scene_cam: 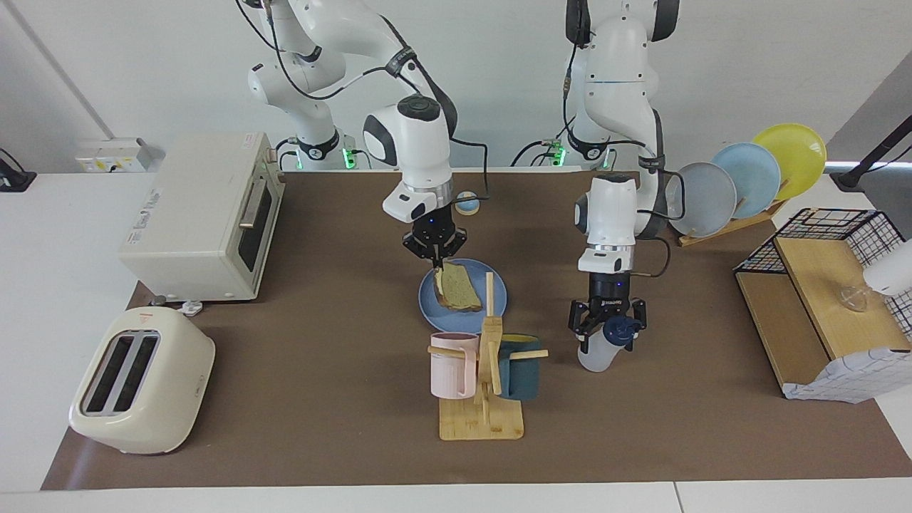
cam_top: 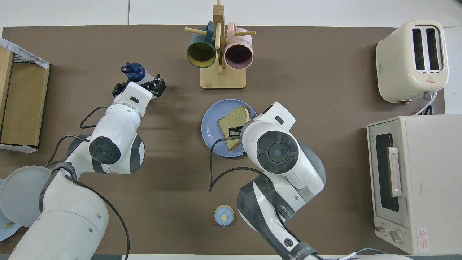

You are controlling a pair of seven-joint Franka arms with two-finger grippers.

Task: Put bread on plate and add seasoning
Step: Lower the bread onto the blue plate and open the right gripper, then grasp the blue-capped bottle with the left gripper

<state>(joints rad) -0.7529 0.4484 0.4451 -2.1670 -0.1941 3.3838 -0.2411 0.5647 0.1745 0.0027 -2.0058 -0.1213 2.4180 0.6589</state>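
I see a brown table from two cameras, one facing my two robot arms and one above them.

My right gripper (scene_cam: 435, 261) hangs low over the blue plate (scene_cam: 497, 303), at the edge of it nearer the robots. Its fingertips are pressed together on one corner of the bread (scene_cam: 459, 288). The slice slopes down and away from those fingertips, and its lower end rests on the plate. In the overhead view the gripper (cam_top: 236, 130) is mostly hidden under the arm's own wrist, while the bread (cam_top: 234, 120) covers the middle of the plate (cam_top: 210, 122).

My left gripper (scene_cam: 608, 322) is down at the seasoning bottle (scene_cam: 597, 352), toward the left arm's end of the table. Its fingers stand spread, one on each side of the bottle's upper part, just beneath the dark blue cap. I cannot tell whether they touch the bottle. From above, the cap of the bottle (cam_top: 135, 71) shows just past the fingers of the gripper (cam_top: 139, 86).

A wooden mug tree (scene_cam: 486, 377) with a pink mug (scene_cam: 452, 364) and a dark blue mug (scene_cam: 522, 367) stands farther from the robots than the plate. A small blue-topped bell (cam_top: 223, 215) sits near the robots. A toaster (scene_cam: 140, 380) and a toaster oven (scene_cam: 204, 214) stand at the right arm's end.
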